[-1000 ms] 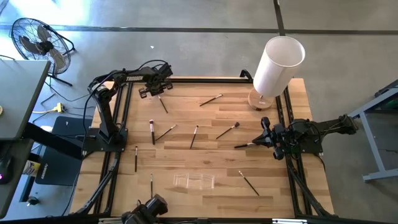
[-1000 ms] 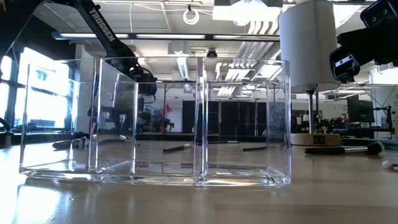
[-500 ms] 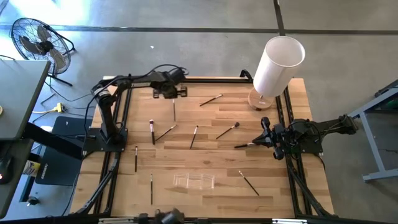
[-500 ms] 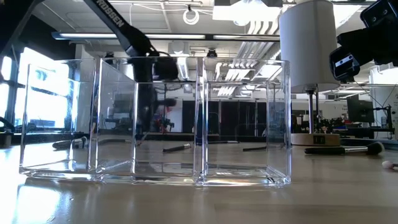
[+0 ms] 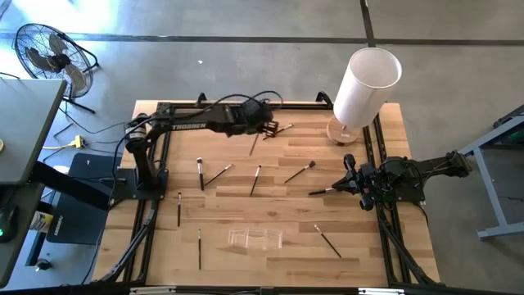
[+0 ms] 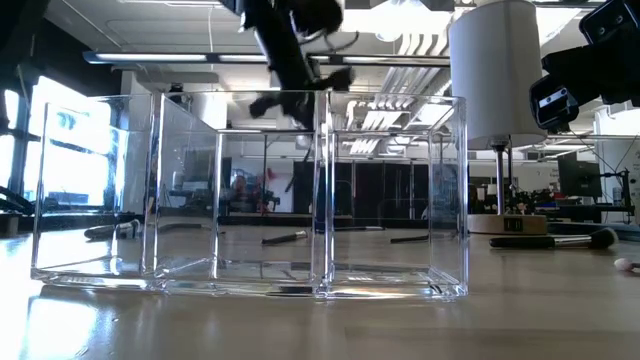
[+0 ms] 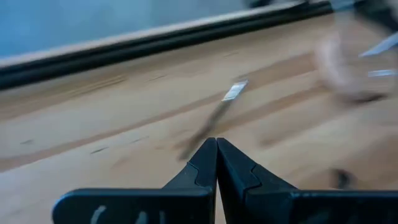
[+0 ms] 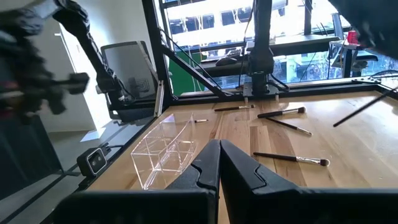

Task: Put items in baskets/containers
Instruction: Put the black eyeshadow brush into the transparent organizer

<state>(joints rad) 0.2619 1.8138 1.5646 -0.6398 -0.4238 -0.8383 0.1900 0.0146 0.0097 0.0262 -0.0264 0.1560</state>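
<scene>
My left gripper (image 5: 262,131) (image 7: 216,142) hangs over the far middle of the table, shut on a thin dark brush (image 5: 255,145). My right gripper (image 5: 345,179) (image 8: 219,144) waits shut at the table's right side, with a dark brush (image 5: 323,191) lying just beside it. Several more brushes lie flat on the wood, among them three (image 5: 255,180) (image 5: 300,170) (image 5: 278,131) in the middle. The clear holder (image 5: 255,238) (image 6: 250,190) (image 8: 165,152) stands on its base near the near edge. My left gripper pinches the brush between its two fingers at one end (image 7: 194,146), coming from above. The brush slants down and away from the fingertips, its dark handle end (image 7: 235,91) pointing off. It looks lifted clear of the wood.
A tall white cylinder (image 5: 364,82) on a round wooden base (image 5: 342,131) stands at the far right corner, close to the left gripper's side. Black rails (image 5: 155,172) run along the table's left, right and far edges. Bare wood lies around the holder.
My left gripper has swept along the far edge from left of the middle toward the table's right, staying shut and carrying the brush with it. The brush has swung about under the fingers as it went.
</scene>
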